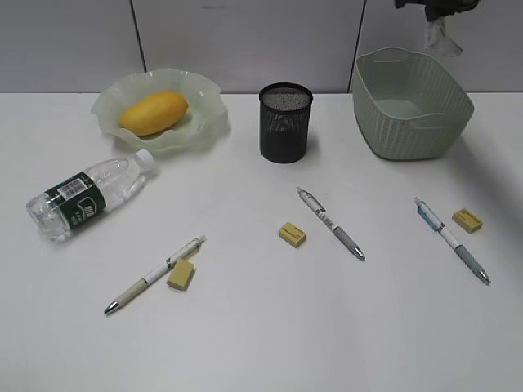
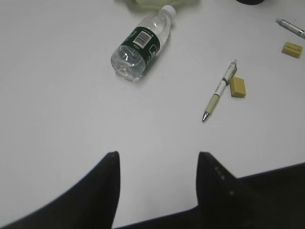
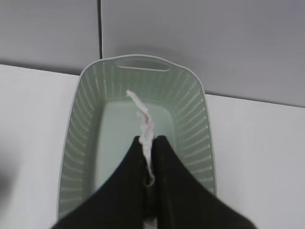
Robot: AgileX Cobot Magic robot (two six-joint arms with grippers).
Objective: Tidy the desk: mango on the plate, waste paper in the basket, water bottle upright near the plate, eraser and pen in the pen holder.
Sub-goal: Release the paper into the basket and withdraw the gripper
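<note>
Exterior view: right pincer (image 1: 433, 10) mostly cut off by the top edge, only dark bits and a dangling waste paper (image 1: 436, 36) scrap showing above the basket (image 1: 413, 131). Right wrist view: black fingers (image 3: 126, 191) pressed together on the thin, crumpled white strip, hanging over the basket's bare floor. Left pincer (image 2: 157, 164) spread, holding nothing, high over the white counter (image 2: 71, 119). Nearest lie three pens and three yellow erasers. Beyond, water bottle (image 1: 88, 194) on its side. Farther back, mango (image 1: 154, 112) on the wavy plate (image 1: 110, 106); mesh pen holder (image 1: 285, 122) upright, contents hard to make out.
</note>
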